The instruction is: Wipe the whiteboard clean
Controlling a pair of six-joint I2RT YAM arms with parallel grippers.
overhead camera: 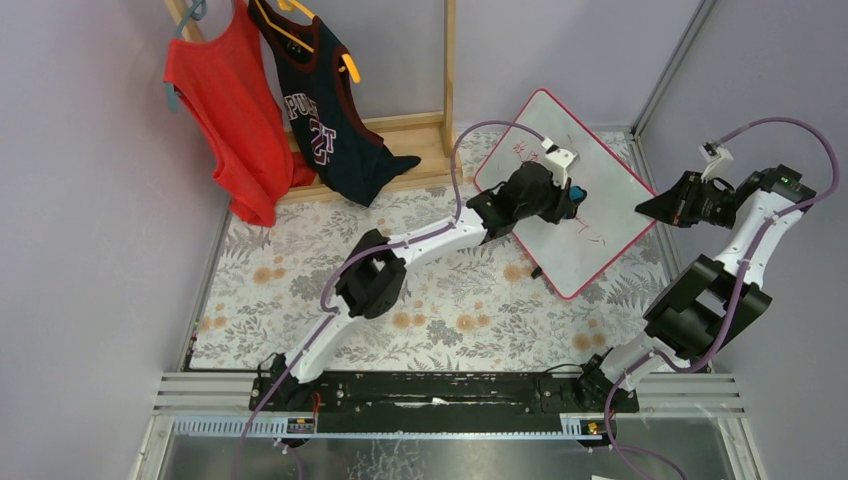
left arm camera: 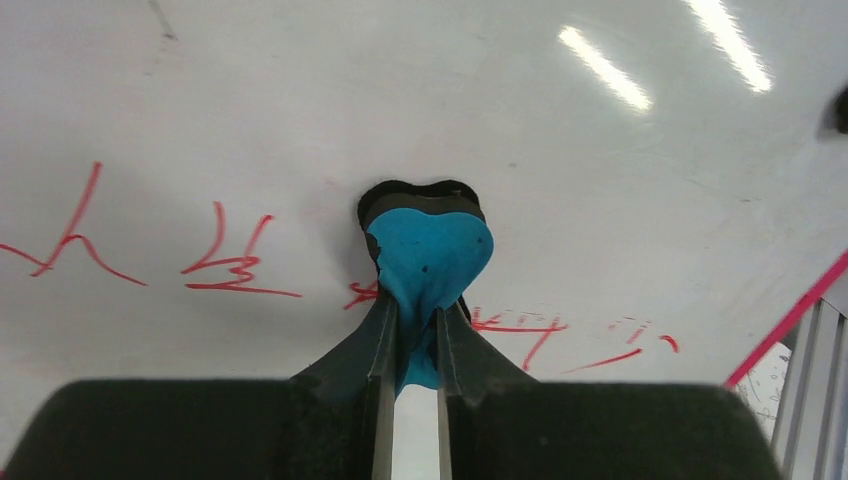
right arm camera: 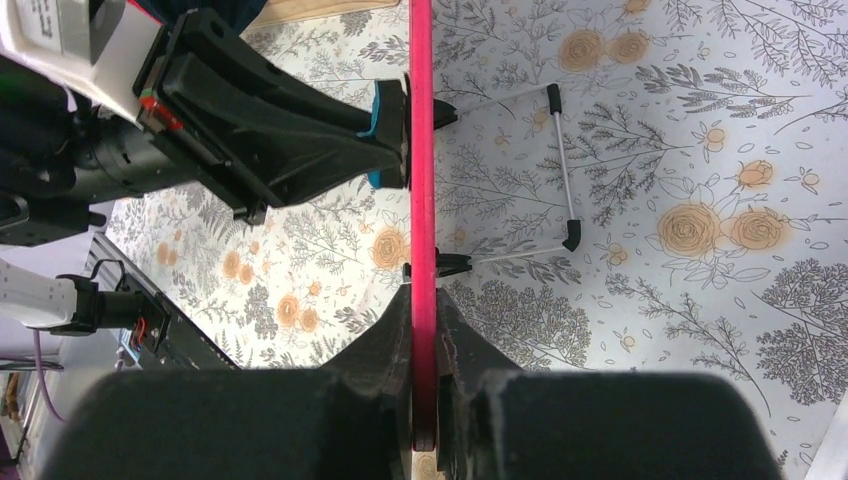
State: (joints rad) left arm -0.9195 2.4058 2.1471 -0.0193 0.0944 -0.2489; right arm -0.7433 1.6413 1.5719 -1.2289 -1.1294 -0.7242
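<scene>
Propped at a tilt on the floral tablecloth (overhead camera: 300, 270), and from overhead a slanted diamond: the whiteboard (overhead camera: 615, 185), white face, thin pink-red frame. Held up from behind by a wire stand (right arm camera: 560, 160) with black tips. Across the middle of the board's face, red handwritten marks (left arm camera: 232, 266), with the ones toward the board's right corner thin and broken.

Against the board's face, near its middle, the left gripper (overhead camera: 570, 195). Fingers drawn almost together, pinching a blue eraser (left arm camera: 430, 250). Squeezed into a heart-like shape at the pinch, with a black layer, probably felt, laid on the white surface right among the red strokes.

At the board's right corner, the right gripper (right arm camera: 423, 320), clamped tight on the pink-red frame with one finger on each side of the rim. From that wrist, the board seen edge-on as a single pink line. On the face side of that line, the left gripper and a sliver of blue. On the back side, the wire stand on the cloth.

Left of the board and close beside it: a wooden rack (overhead camera: 449, 60) with a red jersey (overhead camera: 225, 110) and a navy jersey (overhead camera: 320, 120) on hangers, both hems down near the cloth.
</scene>
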